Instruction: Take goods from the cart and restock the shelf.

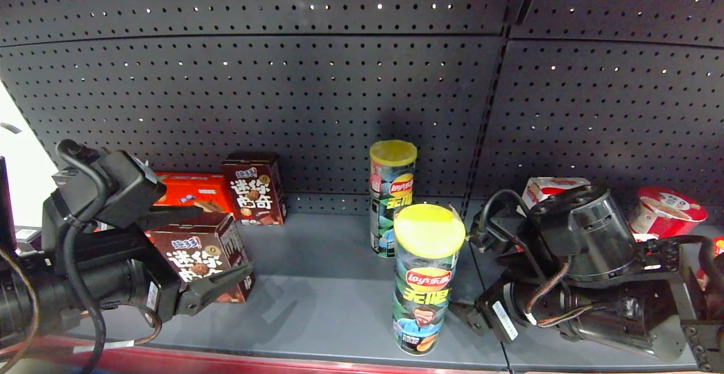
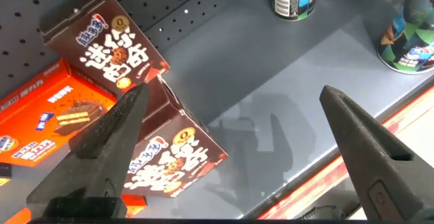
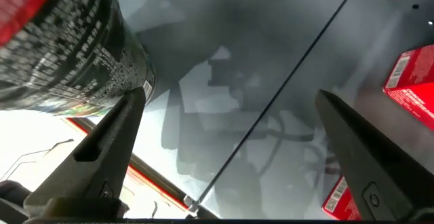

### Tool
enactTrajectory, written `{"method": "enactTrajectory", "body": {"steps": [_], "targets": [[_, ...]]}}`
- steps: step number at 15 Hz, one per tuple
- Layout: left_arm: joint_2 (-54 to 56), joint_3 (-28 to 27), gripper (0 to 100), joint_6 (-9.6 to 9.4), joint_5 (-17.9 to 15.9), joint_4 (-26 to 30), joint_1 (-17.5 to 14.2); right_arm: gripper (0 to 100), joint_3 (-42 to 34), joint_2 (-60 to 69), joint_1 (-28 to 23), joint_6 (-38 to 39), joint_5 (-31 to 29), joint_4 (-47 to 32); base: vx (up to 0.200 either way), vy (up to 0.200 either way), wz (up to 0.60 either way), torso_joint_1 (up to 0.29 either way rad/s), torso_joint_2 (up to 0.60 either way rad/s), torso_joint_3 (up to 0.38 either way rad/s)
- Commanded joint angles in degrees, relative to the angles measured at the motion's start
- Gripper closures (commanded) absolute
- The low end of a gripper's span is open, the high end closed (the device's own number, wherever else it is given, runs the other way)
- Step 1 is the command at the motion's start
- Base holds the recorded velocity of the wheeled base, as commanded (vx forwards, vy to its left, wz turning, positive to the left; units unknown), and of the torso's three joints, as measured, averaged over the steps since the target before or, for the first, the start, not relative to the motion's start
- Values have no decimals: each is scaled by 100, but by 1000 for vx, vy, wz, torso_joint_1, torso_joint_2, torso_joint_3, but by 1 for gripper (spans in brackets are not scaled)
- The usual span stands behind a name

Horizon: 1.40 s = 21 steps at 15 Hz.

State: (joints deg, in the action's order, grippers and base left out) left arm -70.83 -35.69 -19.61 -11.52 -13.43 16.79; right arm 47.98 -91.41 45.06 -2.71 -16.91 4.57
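Two chips cans with yellow lids stand upright mid-shelf: one at the back (image 1: 392,196), one near the front edge (image 1: 424,278). My right gripper (image 1: 466,275) is open just right of the front can (image 3: 61,41), which lies beside one finger, outside the jaws (image 3: 229,96). A brown cookie box (image 1: 198,255) stands on the shelf's left part. My left gripper (image 1: 225,240) is open around it in the head view; in the left wrist view the box (image 2: 169,159) sits by one finger of that gripper (image 2: 234,91). A second brown box (image 1: 253,188) and an orange box (image 1: 195,190) stand behind.
The grey shelf (image 1: 317,283) has a red front edge (image 1: 226,360) and a pegboard back. An upright divider (image 1: 486,125) splits the bays. Right of it are a white-and-red box (image 1: 551,187) and a red noodle cup (image 1: 667,210). Bare shelf lies between the boxes and cans.
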Motion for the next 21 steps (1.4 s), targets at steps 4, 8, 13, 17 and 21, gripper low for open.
{"method": "enactTrajectory", "body": {"steps": [4, 8, 13, 17, 21], "targets": [[87, 107, 0, 2, 1, -1, 0, 0, 27, -53, 91, -2, 3, 0, 0, 0, 0, 0, 0, 0], [157, 150, 0, 10, 1, -1, 0, 0, 89, -79, 188, -2, -5, 0, 0, 0, 0, 0, 0, 0], [218, 168, 0, 19, 1, -1, 0, 0, 168, -176, 258, -2, -14, 0, 0, 0, 0, 0, 0, 0], [254, 238, 0, 28, 1, -1, 0, 0, 220, -273, 258, -2, -14, 0, 0, 0, 0, 0, 0, 0], [262, 274, 0, 28, 1, -10, -9, 0, 255, -325, 258, -2, -14, 0, 0, 0, 0, 0, 0, 0]]}}
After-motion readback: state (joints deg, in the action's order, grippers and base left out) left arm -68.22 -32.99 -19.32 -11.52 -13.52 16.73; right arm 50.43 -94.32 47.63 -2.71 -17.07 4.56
